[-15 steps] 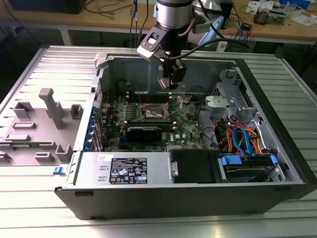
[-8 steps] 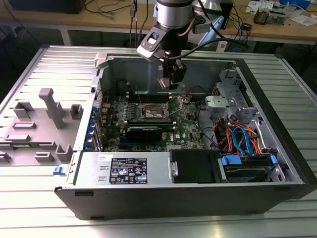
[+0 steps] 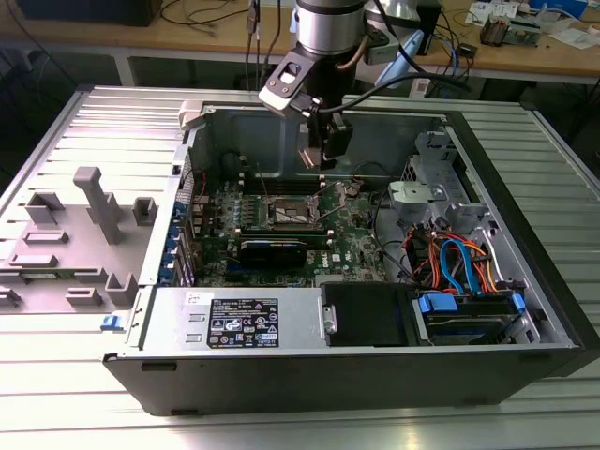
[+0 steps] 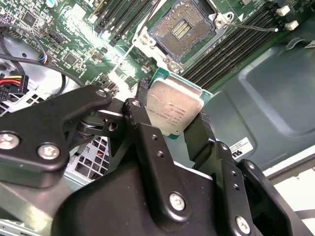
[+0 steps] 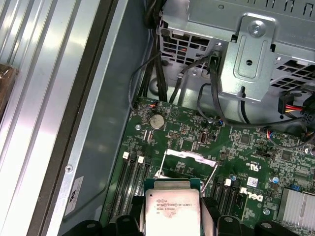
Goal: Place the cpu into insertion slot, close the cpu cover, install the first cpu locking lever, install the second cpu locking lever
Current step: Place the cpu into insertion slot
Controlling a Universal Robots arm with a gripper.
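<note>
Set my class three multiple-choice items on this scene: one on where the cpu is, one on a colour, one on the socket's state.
1. Where is the cpu?
A) seated in the insertion slot
B) held by the gripper
C) lying on the table outside the case

2. What colour is the circuit board round the slot?
A) green
B) red
C) white

3. What state is the insertion slot in?
A) empty and uncovered
B) filled
C) closed under its cover

Answers:
1 B, the gripper clamps its edges in both wrist views.
2 A, green shows on every side of the slot.
3 A, its bare contacts show in the second wrist view.
</note>
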